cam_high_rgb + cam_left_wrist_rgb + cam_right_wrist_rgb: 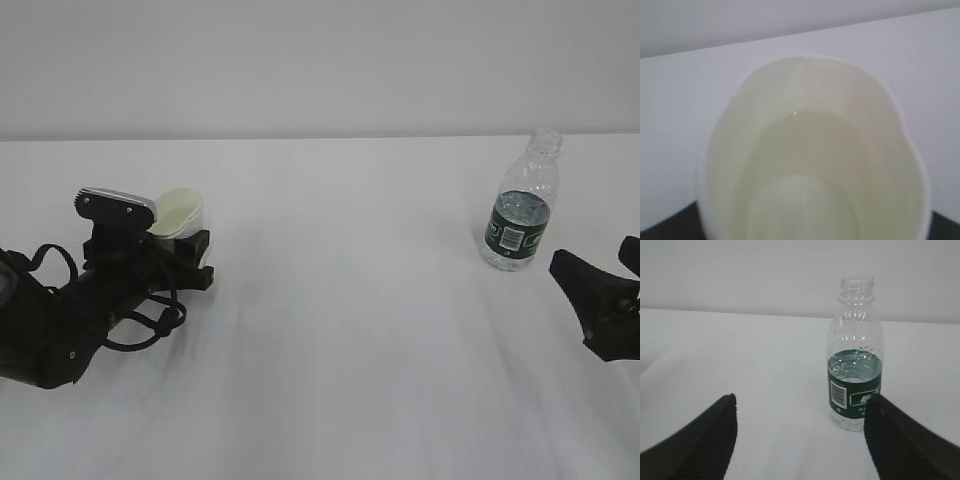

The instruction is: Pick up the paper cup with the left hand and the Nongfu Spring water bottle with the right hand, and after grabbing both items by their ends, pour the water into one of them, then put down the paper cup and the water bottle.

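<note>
Left gripper (185, 252) sits low near the desk's left edge, its black fingers either side of the paper cup (178, 213) — whether they press the wall or merely flank it cannot be told from these views. Cup stands upright on the desk (340, 330); the left wrist view looks into it at a slant and shows clear liquid pooled in the bottom.

Right gripper (800, 440) is open wide, empty, near the right edge. Nongfu Spring water bottle (856, 375) stands upright beyond it and off toward the right finger, not yet between the fingers; cap off, water about level with the top of the green label.

Step in hand, by judgement: the setting-down end of the task, since the cup holds water and both items stand on the desk. To do it well — let the fingers part fully before backing away, withdraw level and straight, no sideways drag on a light, water-filled cup. Right arm should keep wide of the uncapped bottle.

Desk is covered in plain white cloth, faintly creased; a pale blank wall runs behind the far edge.
</note>
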You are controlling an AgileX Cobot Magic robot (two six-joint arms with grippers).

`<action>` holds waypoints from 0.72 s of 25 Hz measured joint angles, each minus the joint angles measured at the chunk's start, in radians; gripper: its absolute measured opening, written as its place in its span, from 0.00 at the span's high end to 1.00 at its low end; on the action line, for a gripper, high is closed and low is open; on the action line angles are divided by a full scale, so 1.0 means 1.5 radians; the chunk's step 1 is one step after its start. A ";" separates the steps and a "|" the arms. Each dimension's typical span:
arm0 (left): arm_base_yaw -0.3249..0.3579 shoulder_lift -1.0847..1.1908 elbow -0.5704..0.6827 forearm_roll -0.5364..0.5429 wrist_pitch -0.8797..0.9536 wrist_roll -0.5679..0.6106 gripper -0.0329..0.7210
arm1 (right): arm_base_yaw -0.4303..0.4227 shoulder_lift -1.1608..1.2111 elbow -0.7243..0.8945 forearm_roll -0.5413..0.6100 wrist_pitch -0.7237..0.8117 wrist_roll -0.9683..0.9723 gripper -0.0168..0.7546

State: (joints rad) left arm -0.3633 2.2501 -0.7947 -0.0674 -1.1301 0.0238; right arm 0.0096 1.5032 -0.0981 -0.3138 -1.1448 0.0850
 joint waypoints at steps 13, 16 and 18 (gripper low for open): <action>0.000 0.000 -0.001 0.002 -0.005 0.000 0.15 | 0.000 -0.001 0.000 -0.001 0.000 0.001 0.21; 0.000 0.000 -0.001 0.002 -0.005 0.000 0.10 | 0.000 -0.001 0.000 -0.001 0.000 0.001 0.21; 0.000 0.000 -0.001 0.002 -0.006 0.000 0.06 | 0.000 -0.001 0.000 -0.001 0.000 0.001 0.21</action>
State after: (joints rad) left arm -0.3633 2.2501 -0.7969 -0.0638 -1.1392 0.0238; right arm 0.0096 1.5017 -0.0981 -0.3155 -1.1448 0.0867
